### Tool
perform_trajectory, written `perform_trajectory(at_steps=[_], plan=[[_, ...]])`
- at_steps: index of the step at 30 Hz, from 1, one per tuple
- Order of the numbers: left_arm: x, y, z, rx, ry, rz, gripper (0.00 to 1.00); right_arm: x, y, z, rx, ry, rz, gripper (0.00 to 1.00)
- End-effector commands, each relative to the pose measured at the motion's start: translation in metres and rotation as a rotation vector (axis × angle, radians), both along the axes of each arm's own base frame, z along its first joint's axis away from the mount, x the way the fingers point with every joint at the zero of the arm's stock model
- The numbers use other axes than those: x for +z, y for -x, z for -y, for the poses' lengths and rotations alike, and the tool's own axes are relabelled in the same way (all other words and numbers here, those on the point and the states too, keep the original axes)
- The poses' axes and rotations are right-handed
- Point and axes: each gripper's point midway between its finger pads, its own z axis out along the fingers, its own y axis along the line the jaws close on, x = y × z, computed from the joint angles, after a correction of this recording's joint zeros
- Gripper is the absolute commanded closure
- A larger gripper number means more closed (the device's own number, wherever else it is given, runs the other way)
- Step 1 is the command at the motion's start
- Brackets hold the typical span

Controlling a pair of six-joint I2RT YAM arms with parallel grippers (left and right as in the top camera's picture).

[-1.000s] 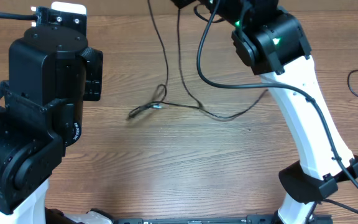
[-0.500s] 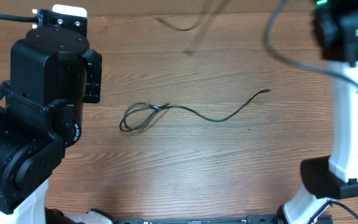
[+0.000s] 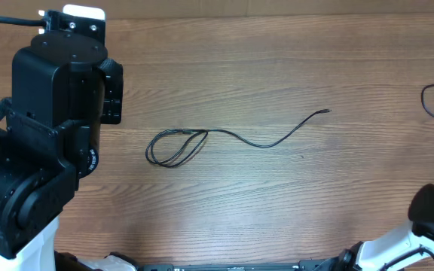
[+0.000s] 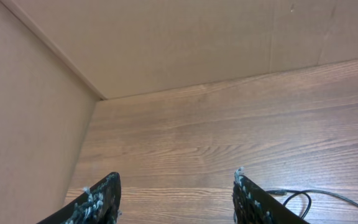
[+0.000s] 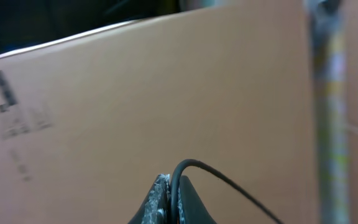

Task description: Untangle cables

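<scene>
One cord is sitting pinched in the right claw, whose jaws are pressing fully shut on it. The held cord is arcing out of the tips toward 4 o'clock in the wrist view. That claw is no longer showing from overhead. A second ago it was hanging near 12 o'clock with cords draped and crossing below it, and now only the arm's base is showing, at 5 o'clock.

The lift seems to have pulled the cords apart. The loose cord is now lying on the table, near the middle. Its loop is pointing toward 9 o'clock and its plug end is trailing toward 2 o'clock.

The left claw is standing about half open at 9 o'clock, gripping nothing. A cord, probably the loose one, is peeking in at 4 o'clock of its view. Judging by this, the separation is looking done, with only that loop waiting to be straightened.
</scene>
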Motion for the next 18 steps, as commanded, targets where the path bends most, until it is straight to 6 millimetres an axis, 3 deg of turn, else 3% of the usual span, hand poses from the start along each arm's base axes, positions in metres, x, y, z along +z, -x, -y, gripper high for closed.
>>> perform_trajectory(at_steps=[1,4,10,18], plan=[[0.002,-0.001,-0.002,0.025,0.02,0.015,0.43,0.004,0.01,0.038,-0.089,0.074,0.017,0.96],[0.002,-0.001,-0.002,0.024,0.02,0.015,0.42,-0.018,0.008,0.082,-0.191,0.062,-0.024,0.96],[0.001,-0.001,-0.001,0.019,0.022,0.01,0.41,-0.068,0.013,0.146,-0.281,-0.017,-0.137,0.96],[0.001,-0.001,-0.001,0.019,0.023,0.01,0.41,-0.112,0.045,0.19,-0.371,-0.039,-0.297,0.96]])
